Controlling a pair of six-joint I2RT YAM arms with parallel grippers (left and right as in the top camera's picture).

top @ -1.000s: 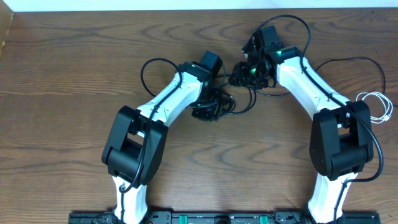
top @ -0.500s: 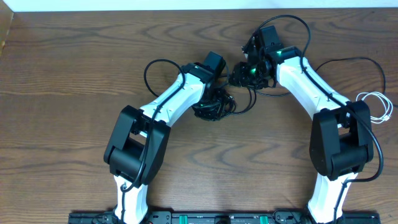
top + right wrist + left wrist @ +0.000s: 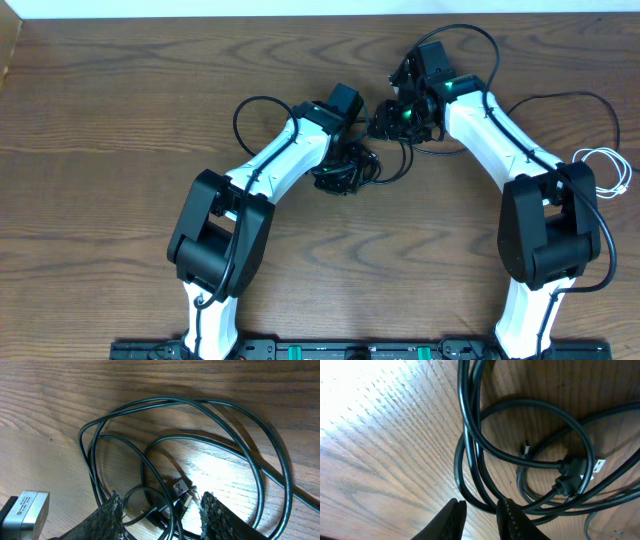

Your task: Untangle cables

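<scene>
Left wrist: left gripper (image 3: 481, 503), jaws narrow, straddles a black cable (image 3: 464, 410) (gripped? cannot tell). Right gripper (image 3: 161, 496) gapes half-wide over a USB plug (image 3: 180, 487).

Black cables (image 3: 195, 402) loop over the table (image 3: 50, 390), one plug (image 3: 178, 488) inside the parted claw (image 3: 161, 498).

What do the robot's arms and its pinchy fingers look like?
The left arm and the right arm are both smooth white tubes joined by chunky black joints. Thick black wires run along them. A little green light glows near the right wrist. The left gripper has two narrow black fingers. The right gripper has dark, rough, speckled pads.
</scene>
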